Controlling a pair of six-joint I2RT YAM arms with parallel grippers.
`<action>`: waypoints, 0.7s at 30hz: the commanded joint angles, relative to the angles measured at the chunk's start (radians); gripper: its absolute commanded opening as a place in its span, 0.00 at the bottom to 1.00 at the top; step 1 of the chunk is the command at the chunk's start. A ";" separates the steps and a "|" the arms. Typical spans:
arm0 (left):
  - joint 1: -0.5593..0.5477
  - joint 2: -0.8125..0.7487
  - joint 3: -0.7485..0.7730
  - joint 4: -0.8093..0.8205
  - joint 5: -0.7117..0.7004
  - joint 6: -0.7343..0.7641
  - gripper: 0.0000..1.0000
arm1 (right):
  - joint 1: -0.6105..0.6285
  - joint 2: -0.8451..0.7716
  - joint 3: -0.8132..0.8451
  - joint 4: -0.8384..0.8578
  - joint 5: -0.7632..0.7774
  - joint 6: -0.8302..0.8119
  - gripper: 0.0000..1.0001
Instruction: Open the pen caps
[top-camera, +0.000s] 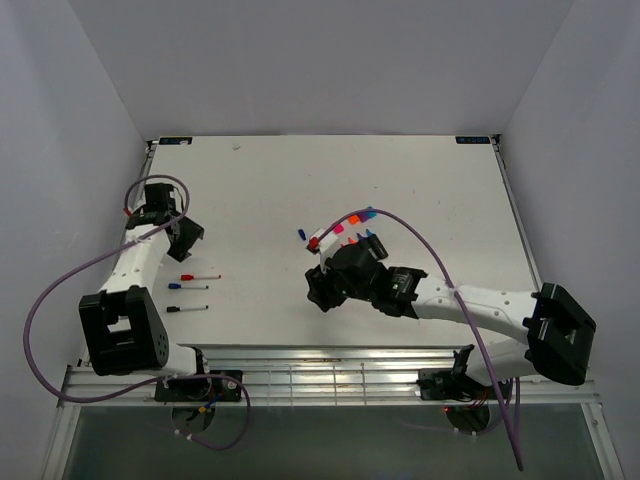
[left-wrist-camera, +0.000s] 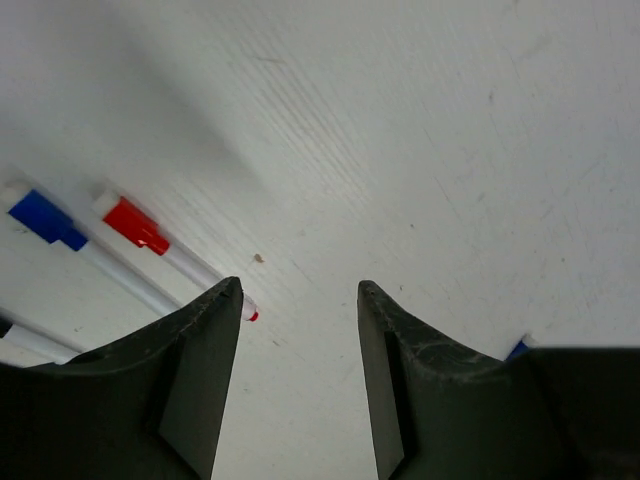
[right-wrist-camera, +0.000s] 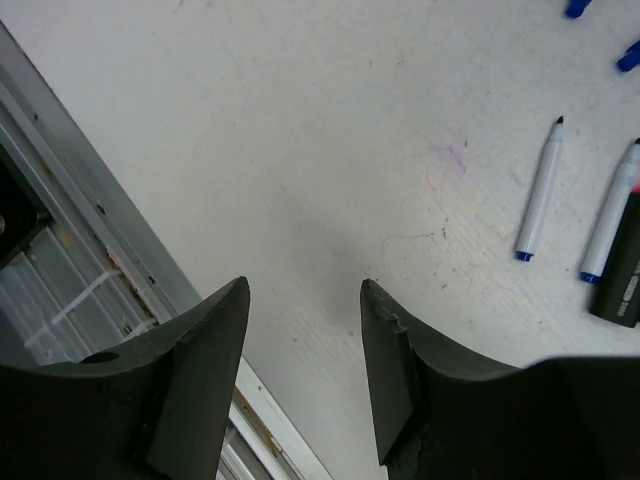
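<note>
Top view: small coloured plastic pen caps (top-camera: 338, 229) clustered mid-way on the white worktop (top-camera: 420, 190), beside the right arm (top-camera: 480, 305); three thin white pens (top-camera: 188, 286) lie to the left.
Left wrist: left claw (left-wrist-camera: 300, 290) spread, empty; red cap (left-wrist-camera: 137, 225) and blue cap (left-wrist-camera: 47, 220) sit on two of those pens.
Right wrist: right claw (right-wrist-camera: 305, 288) spread, empty; uncapped white pen (right-wrist-camera: 540, 190) lies on the worktop.

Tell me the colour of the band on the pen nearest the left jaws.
The band is red; best seen in the left wrist view.

A robotics lab test cell: white table (top-camera: 330, 180) boxed by plain walls (top-camera: 320, 60), purple cables (top-camera: 27, 325) trailing.
</note>
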 joint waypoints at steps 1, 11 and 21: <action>0.077 -0.056 -0.019 -0.087 -0.035 -0.049 0.59 | 0.021 -0.021 -0.059 -0.012 -0.036 0.026 0.54; 0.163 -0.027 -0.085 -0.104 -0.045 -0.059 0.56 | 0.030 -0.069 -0.132 0.017 -0.033 -0.020 0.54; 0.165 0.039 -0.080 -0.078 -0.088 -0.075 0.56 | 0.032 -0.085 -0.145 0.025 -0.041 -0.032 0.53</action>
